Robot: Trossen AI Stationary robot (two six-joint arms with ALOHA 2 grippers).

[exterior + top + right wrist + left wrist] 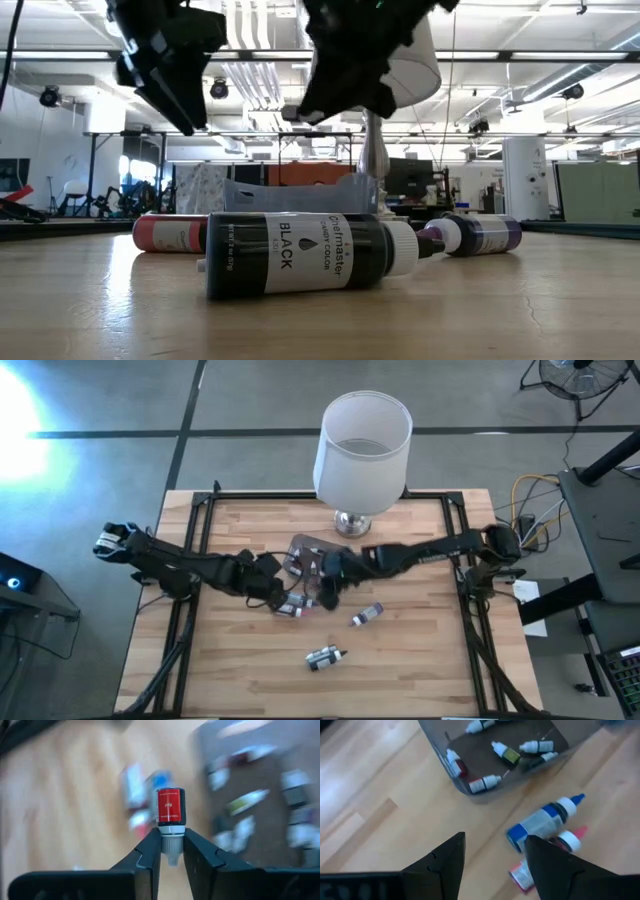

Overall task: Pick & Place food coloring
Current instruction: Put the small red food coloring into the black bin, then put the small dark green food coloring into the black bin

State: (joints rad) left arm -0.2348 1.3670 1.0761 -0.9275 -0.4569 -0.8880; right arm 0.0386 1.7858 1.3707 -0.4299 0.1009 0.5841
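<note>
A: R gripper (172,851)?
B: Pinched on a red bottle (171,813) by its white cap, up off the table just beside the tub (303,550).
A: L gripper (495,857)?
B: Fingers apart, nothing held, above the blue bottle (544,819) near the tub.
A: Rest?
B: Several bottles in the tub; black bottle (324,657) lies farther off, prob. a purple one (366,615) between.

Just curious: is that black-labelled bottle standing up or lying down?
Lying down: the black bottle rests on its side on the table, cap sideways.
</note>
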